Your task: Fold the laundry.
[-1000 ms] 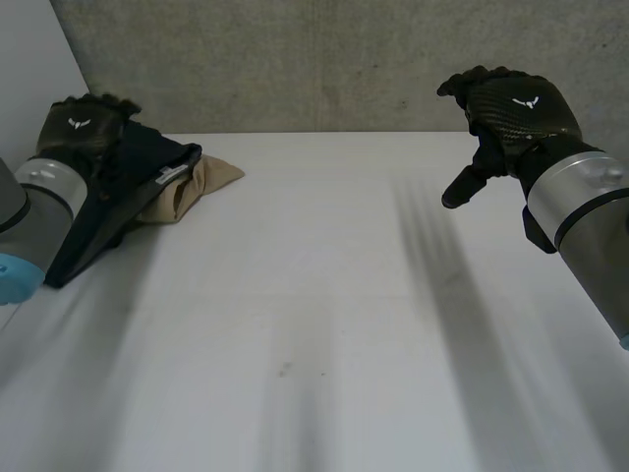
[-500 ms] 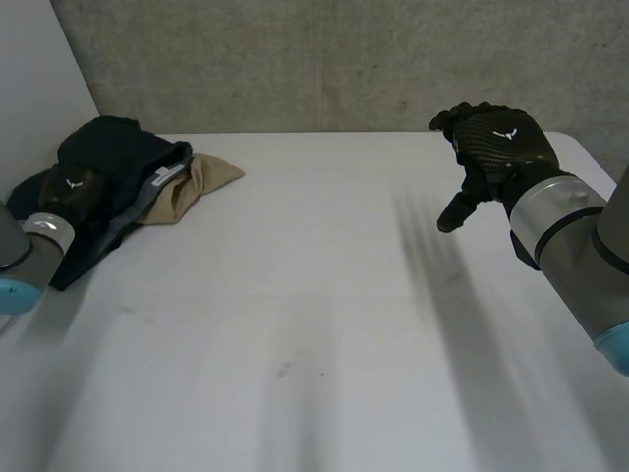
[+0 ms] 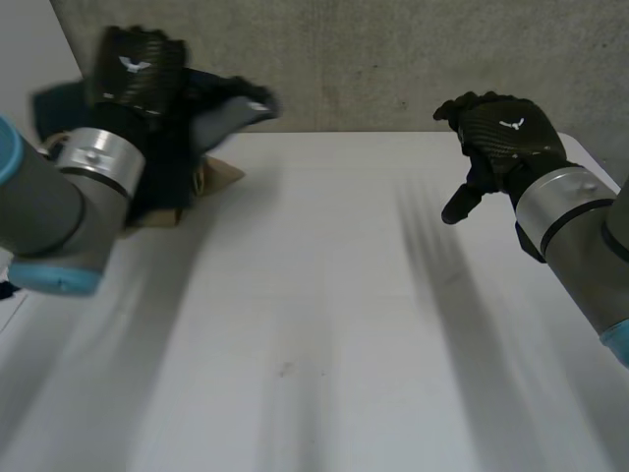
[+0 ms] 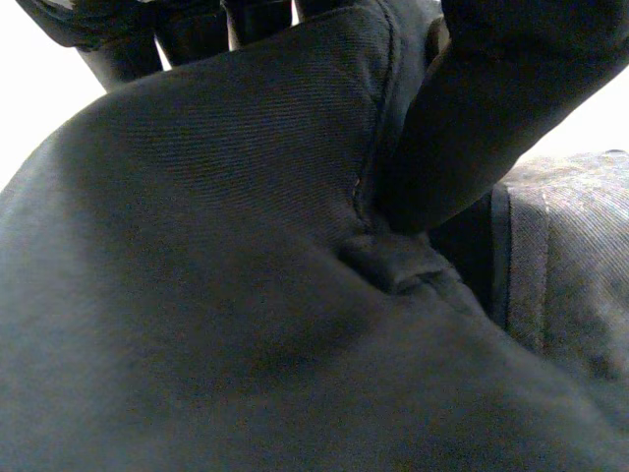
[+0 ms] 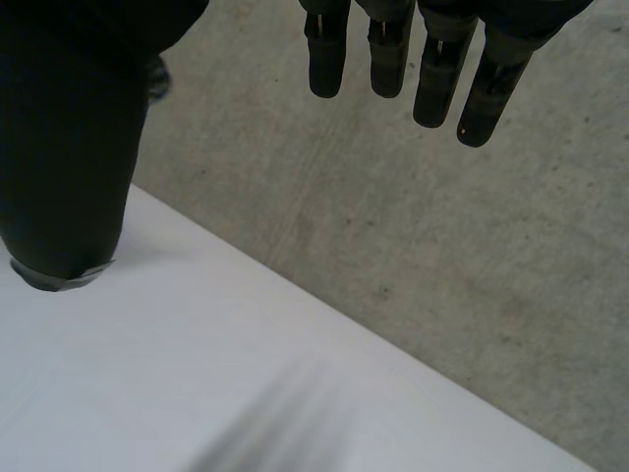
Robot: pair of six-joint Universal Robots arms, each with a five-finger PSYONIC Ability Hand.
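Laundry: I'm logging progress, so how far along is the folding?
Nothing looks folded. In hand: the left hand grips the dark garment above the table; the right hand is open, empty. Still to do: spreading and folding it, then the crumpled tan garment.

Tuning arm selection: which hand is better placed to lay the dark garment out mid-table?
Left. The left hand is curled round the dark garment, holding it above the tan cloth at the table's far left. The right hand hovers open over the far right, holding nothing.

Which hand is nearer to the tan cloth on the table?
Left. The left hand grips a dark garment just above the tan cloth; the right hand hovers across the table.
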